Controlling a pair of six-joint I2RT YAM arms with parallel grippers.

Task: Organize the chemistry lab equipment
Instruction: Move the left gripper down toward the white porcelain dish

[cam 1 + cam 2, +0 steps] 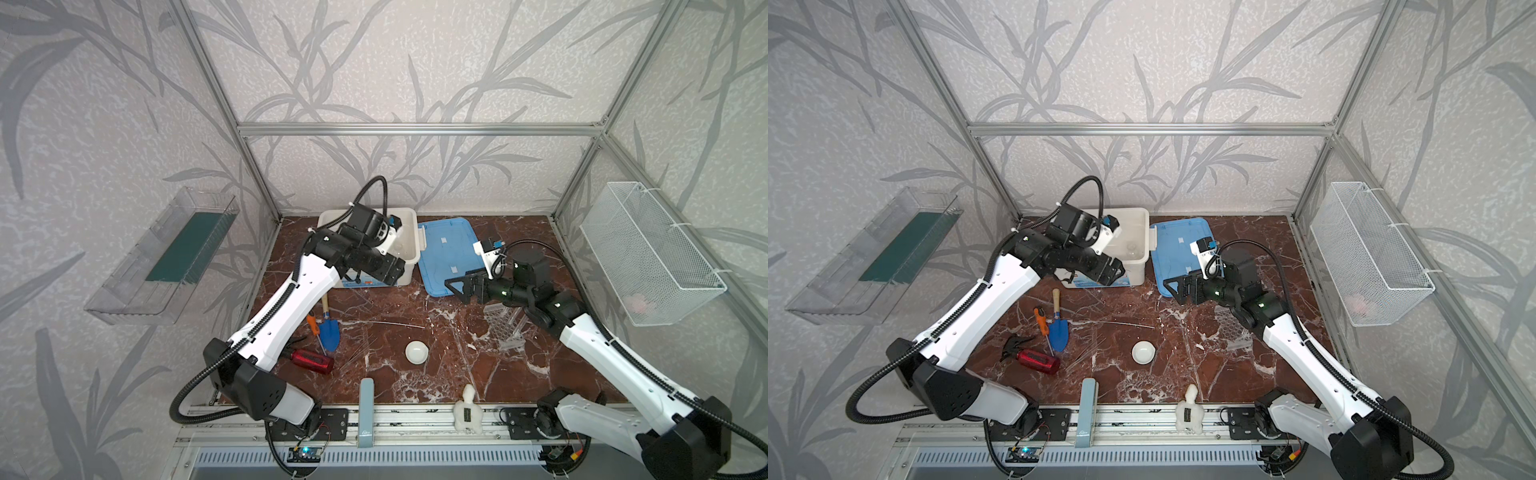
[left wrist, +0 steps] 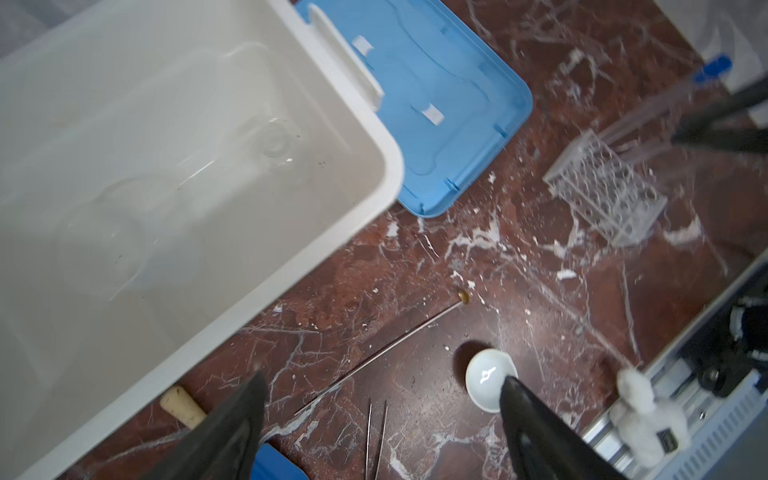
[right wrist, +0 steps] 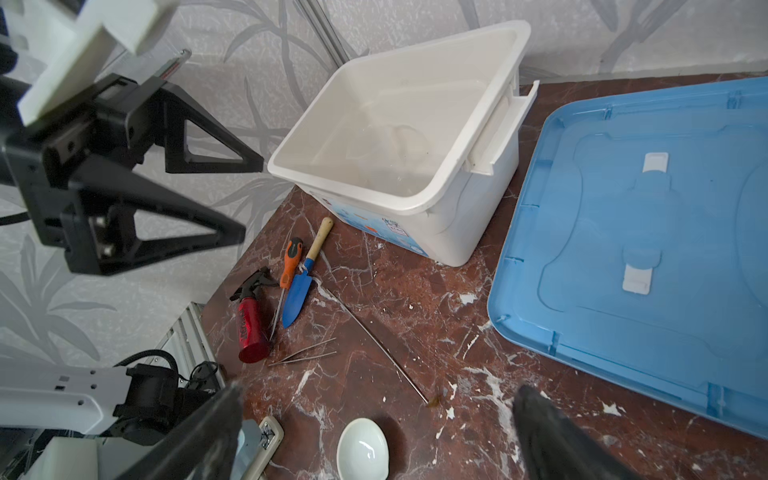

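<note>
At the back left of the marble tabletop [image 1: 457, 374], the left gripper [image 3: 251, 199] hangs in the air just in front of the white bin [image 3: 449, 237], jaws wide apart, nothing between them. The right gripper [image 1: 455, 289] is likewise spread wide and empty, hanging over the near edge of the blue lid [image 1: 446, 249], which lies flat just right of the bin. Count, in the bin: 2 clear vessels, outlines faint, namely 1 clear spouted measuring beaker [image 2: 120, 224] and 1 smaller clear cup [image 2: 272, 139]. Count, on the table: 1 small white round dish [image 1: 417, 352], open side up, near the front middle, touching nothing. 1 long thin metal rod lies between bin and dish; 2 shorter thin pieces lie close together beside the red spray bottle [image 1: 311, 360]. 1 clear perforated rack [image 1: 505, 328] sits partly under the right arm, well apart from the dish; upright or tipped, cannot tell. The blue-capped clear test tubes [image 2: 648, 112] lie by the rack, blurred; number not readable. Left of the rods, in a cluster: 1 blue trowel [image 1: 329, 334], 1 orange-handled screwdriver [image 1: 311, 323], 1 spray bottle.
</note>
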